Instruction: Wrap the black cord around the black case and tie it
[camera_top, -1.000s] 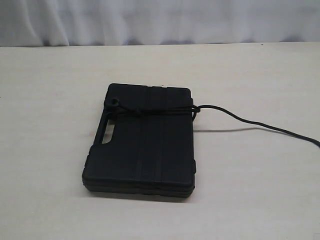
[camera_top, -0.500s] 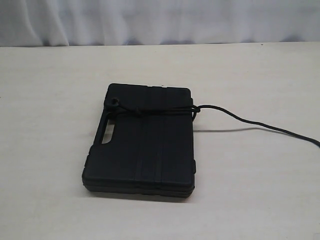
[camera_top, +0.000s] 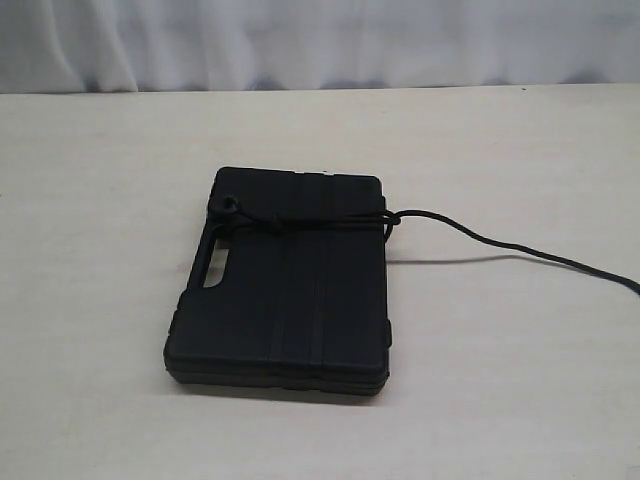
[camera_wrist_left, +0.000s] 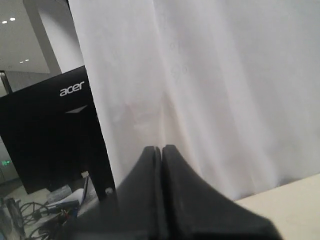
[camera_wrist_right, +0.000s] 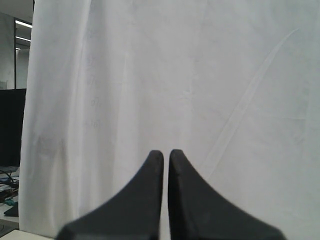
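The black case (camera_top: 285, 300) lies flat in the middle of the table in the exterior view, its handle slot on its left side. The black cord (camera_top: 310, 222) runs across the case's far end, with a knot and small loop near the left corner. Its loose tail (camera_top: 500, 245) trails off over the table to the right edge of the view. Neither arm shows in the exterior view. My left gripper (camera_wrist_left: 162, 148) is shut, empty, and faces a white curtain. My right gripper (camera_wrist_right: 166, 152) is also shut with nothing between its fingers, facing the same curtain.
The pale table (camera_top: 100, 300) spreads around the case, backed by a white curtain (camera_top: 320, 40). Beside the curtain in the left wrist view stands a black Acer monitor (camera_wrist_left: 47, 135) with cables below it.
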